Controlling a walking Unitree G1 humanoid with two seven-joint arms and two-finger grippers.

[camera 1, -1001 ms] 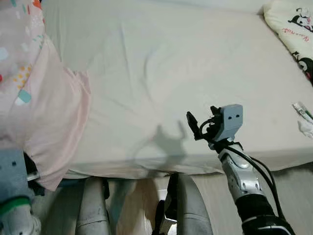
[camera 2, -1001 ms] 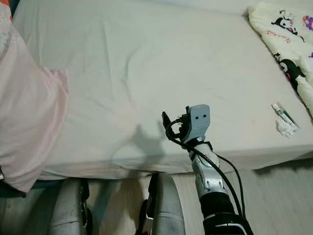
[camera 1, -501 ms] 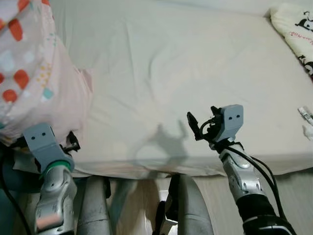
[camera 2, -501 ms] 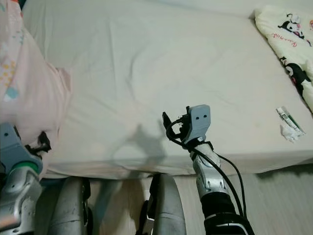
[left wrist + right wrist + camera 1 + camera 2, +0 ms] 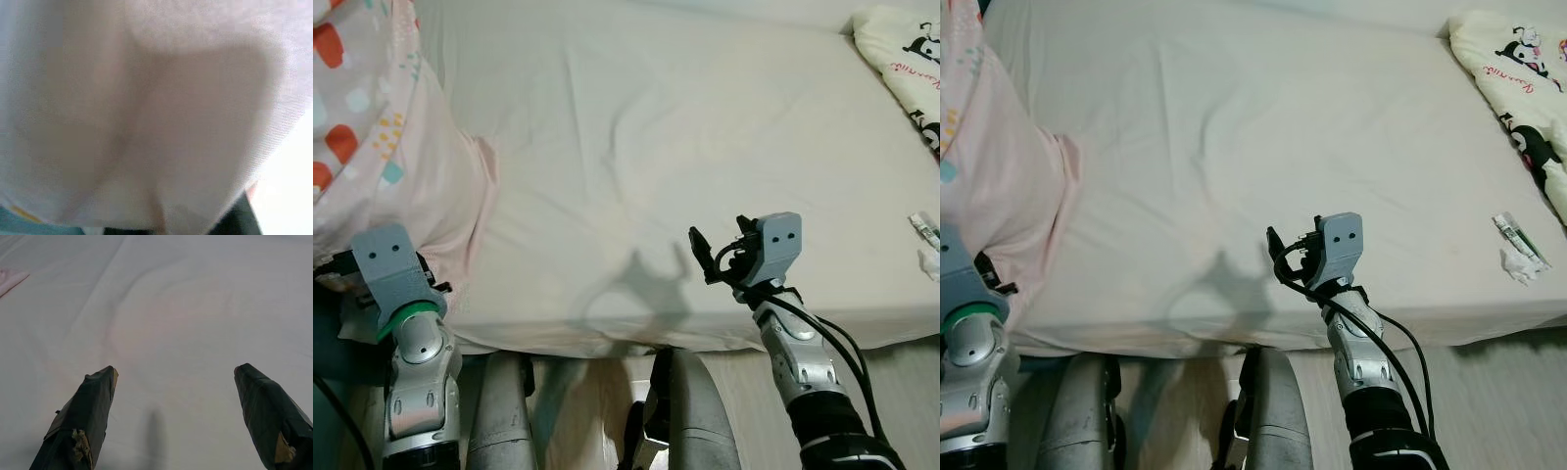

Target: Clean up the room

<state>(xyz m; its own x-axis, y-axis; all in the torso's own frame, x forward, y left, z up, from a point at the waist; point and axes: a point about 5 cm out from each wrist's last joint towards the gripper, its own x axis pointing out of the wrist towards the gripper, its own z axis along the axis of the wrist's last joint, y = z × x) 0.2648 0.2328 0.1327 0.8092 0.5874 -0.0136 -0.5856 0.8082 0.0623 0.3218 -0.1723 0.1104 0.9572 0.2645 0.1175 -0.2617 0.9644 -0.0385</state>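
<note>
pink quilt being gathered at the bed's left edge

the pink quilt [image 5: 401, 166] is lying bunched over the left side of the bed [image 5: 656, 147], draping past its near edge. the left gripper [image 5: 435, 286] is being pressed into the fabric; whether its fingers are closed cannot be told, as they are being hidden by cloth. a thick fold should be taken, not one layer, and lifted clear of the edge. the right gripper [image 5: 176, 406] is being held wide, empty, above bare sheet, ready to support the quilt.
</note>
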